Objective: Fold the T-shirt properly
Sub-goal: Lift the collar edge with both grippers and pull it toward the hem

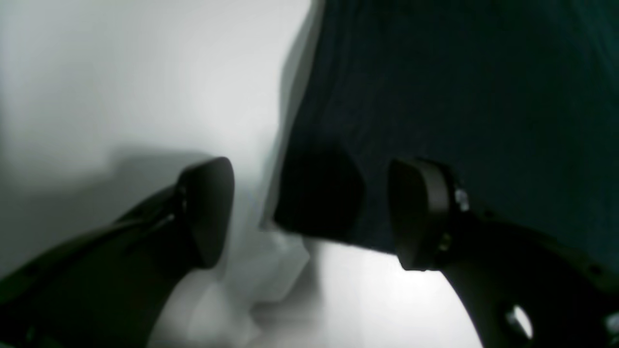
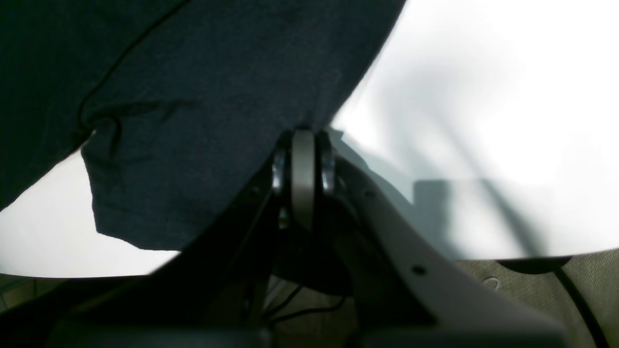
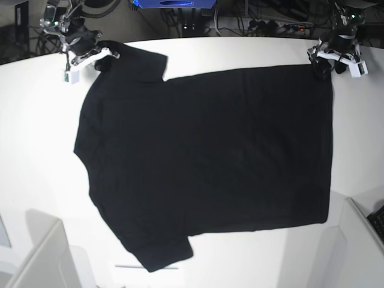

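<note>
The black T-shirt (image 3: pixel 210 156) lies spread flat on the white table (image 3: pixel 36 180), plain side up, with no print showing. Its sleeves point left and its hem is at the right. My right gripper (image 3: pixel 99 57) is at the far sleeve corner. In the right wrist view its fingers (image 2: pixel 303 169) are pressed together on the edge of the cloth (image 2: pixel 217 96). My left gripper (image 3: pixel 321 63) is at the far hem corner. In the left wrist view it (image 1: pixel 312 212) is open, with the shirt corner (image 1: pixel 319 193) between the fingers.
Cables and equipment (image 3: pixel 240 18) crowd the floor behind the table's far edge. A pale box (image 3: pixel 42 258) stands at the near left and another pale surface (image 3: pixel 360 240) at the near right. The shirt covers most of the table's middle.
</note>
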`<state>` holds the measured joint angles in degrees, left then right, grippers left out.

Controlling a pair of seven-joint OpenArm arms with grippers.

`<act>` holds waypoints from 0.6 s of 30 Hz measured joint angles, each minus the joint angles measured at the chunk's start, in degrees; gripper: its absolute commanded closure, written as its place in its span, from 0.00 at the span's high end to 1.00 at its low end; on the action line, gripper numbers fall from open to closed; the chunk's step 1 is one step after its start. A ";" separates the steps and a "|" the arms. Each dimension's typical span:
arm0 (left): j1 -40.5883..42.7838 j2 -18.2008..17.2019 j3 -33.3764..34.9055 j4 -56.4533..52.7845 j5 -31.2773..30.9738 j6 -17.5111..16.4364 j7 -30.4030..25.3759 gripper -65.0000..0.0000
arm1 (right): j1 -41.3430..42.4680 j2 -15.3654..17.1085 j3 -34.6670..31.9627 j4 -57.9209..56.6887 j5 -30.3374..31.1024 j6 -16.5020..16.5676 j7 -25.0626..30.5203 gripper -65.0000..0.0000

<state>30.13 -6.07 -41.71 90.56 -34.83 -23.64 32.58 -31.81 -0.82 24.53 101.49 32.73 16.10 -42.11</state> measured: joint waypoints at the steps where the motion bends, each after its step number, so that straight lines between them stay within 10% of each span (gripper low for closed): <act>1: -0.96 -0.15 -0.24 0.00 -0.04 -0.37 2.14 0.72 | 0.00 0.02 0.00 0.00 0.02 0.00 0.02 0.00; 6: -2.36 0.13 -0.24 0.07 -0.46 -0.39 4.07 0.63 | -0.02 0.00 0.11 0.00 0.04 0.00 -0.11 0.00; 12: -2.32 0.52 -0.24 -0.26 -0.37 -0.39 5.18 0.01 | -0.02 0.00 0.11 0.00 0.04 0.00 -0.15 0.00; 18: -1.84 0.48 -0.09 0.07 -0.44 -0.42 5.44 0.00 | -0.15 0.00 0.09 0.13 0.02 0.00 -0.11 0.00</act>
<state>28.29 -5.58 -41.80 90.63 -35.27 -24.05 38.02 -31.97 -0.82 24.62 101.62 32.75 16.10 -42.22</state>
